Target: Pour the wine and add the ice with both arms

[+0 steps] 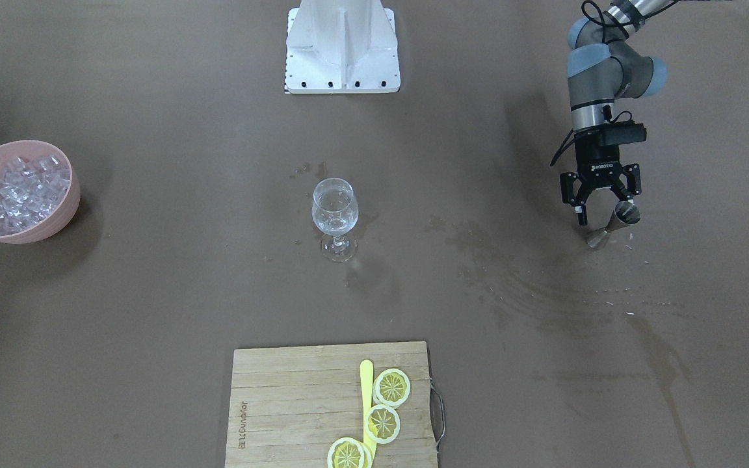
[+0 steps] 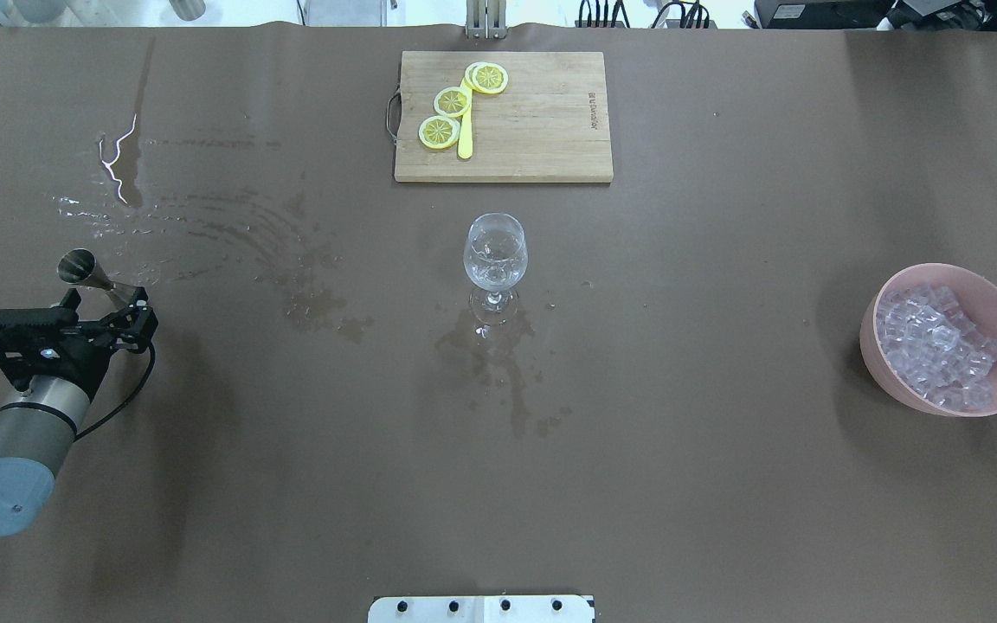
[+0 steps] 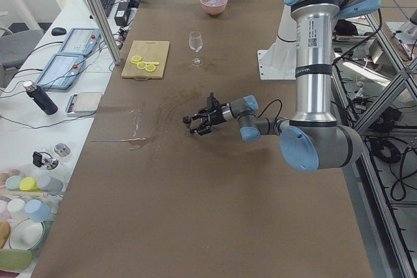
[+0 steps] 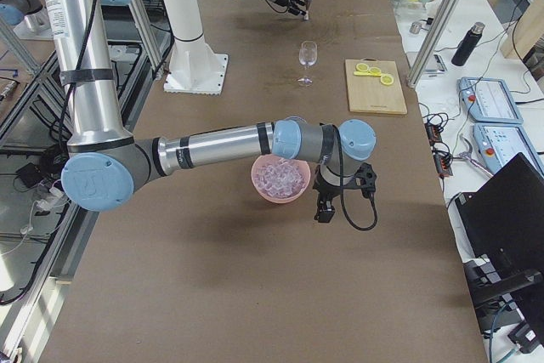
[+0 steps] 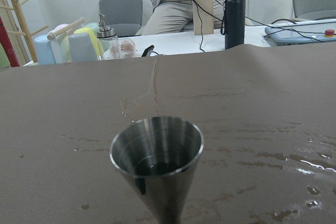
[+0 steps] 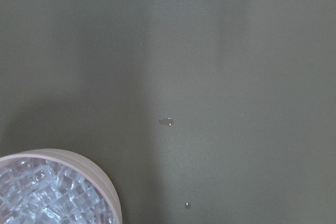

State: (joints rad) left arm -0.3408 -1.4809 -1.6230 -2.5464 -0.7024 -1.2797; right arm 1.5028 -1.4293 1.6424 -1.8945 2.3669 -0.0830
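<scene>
A clear wine glass stands upright mid-table. The ice is heaped in a pink bowl. My left gripper is low over the table at the robot's left, jaws spread open. A steel jigger stands right at its fingertips. My right gripper shows only in the exterior right view, hanging beside the bowl. It is open.
A wooden cutting board with three lemon slices and a yellow knife lies at the far edge. Wet streaks spread near the jigger, and damp spots lie by the glass. The white pedestal stands at the robot's side.
</scene>
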